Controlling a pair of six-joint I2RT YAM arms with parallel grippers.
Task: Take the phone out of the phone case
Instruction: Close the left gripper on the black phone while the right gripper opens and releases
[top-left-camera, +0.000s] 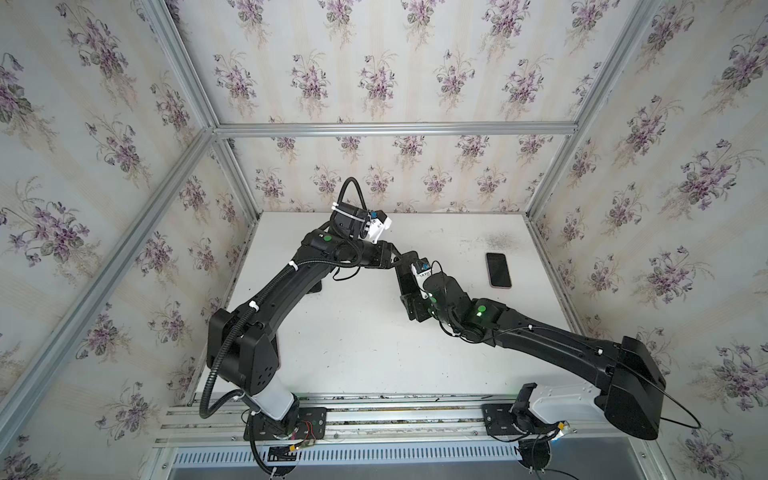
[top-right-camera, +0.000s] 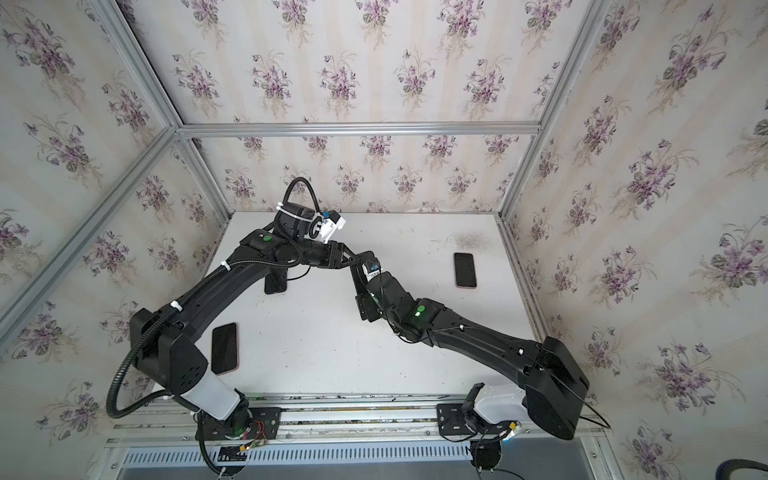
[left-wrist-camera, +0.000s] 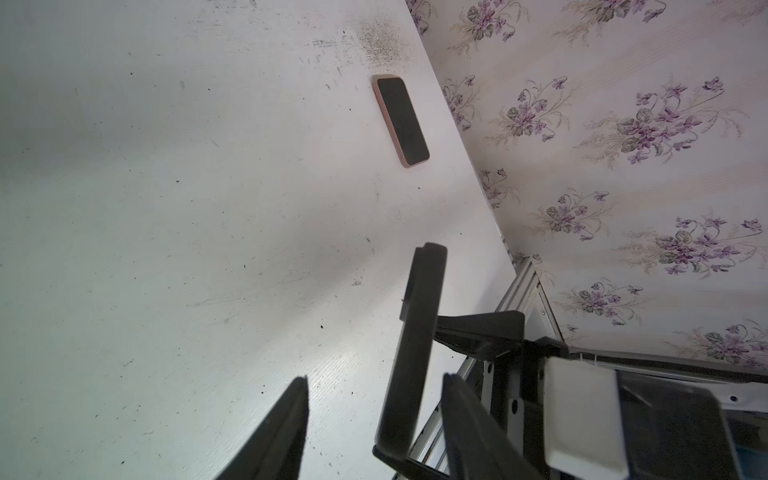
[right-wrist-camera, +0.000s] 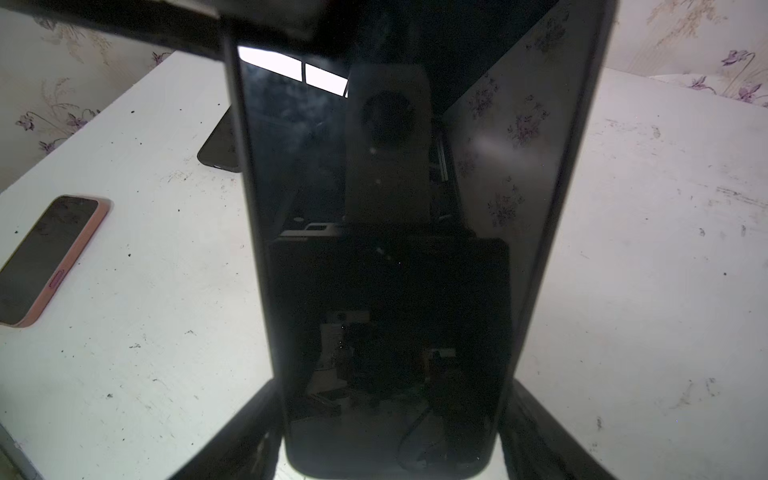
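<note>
A black phone in its dark case (right-wrist-camera: 386, 249) is held up off the white table (right-wrist-camera: 644, 249). My right gripper (right-wrist-camera: 390, 386) is shut on it, one finger on each long edge at the near end. In the left wrist view the phone (left-wrist-camera: 415, 332) shows edge-on between the fingers of my left gripper (left-wrist-camera: 376, 377). It stands close to one finger (left-wrist-camera: 465, 419), with a clear gap to the other finger (left-wrist-camera: 286, 424), so this gripper is open. In a top view both grippers meet above the table's middle (top-left-camera: 397, 262), and the arms hide most of the phone.
A pink-cased phone (top-left-camera: 498, 270) lies screen up near the right wall. Another pink-cased phone (top-right-camera: 224, 348) lies at the front left by the left arm's base. A black phone-shaped thing (top-right-camera: 276, 284) lies under the left arm. The walls stand close on three sides.
</note>
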